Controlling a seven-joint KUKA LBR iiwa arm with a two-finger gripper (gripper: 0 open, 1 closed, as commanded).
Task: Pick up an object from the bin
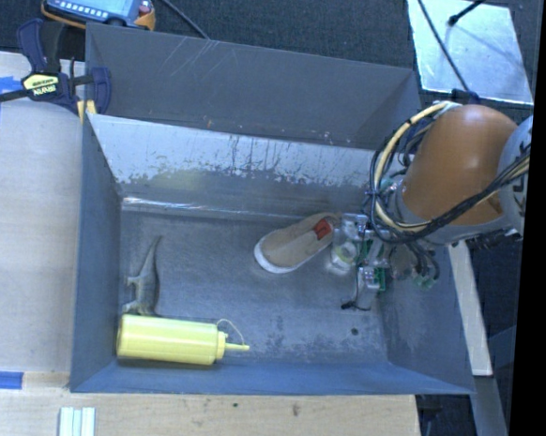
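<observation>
Bin [259, 160]: shoe [294, 245], yellow bottle [169, 340], toy lizard [146, 282]

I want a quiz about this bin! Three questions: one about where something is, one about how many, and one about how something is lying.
1. Where is the pale shoe?
A) beside the gripper, toward the right side of the bin in the view
B) in the front-left corner
C) outside the bin

2. How many loose things lie in the bin?
A) one
B) three
C) six

3. How is the yellow bottle?
A) standing upright
B) lying on its side
C) hanging in the air

Answers:
1 A, one end of the shoe lies right next to the gripper.
2 B, there is the shoe, the bottle and a grey lizard toy.
3 B, it lies flat on the bin floor with its nozzle sideways.
</observation>
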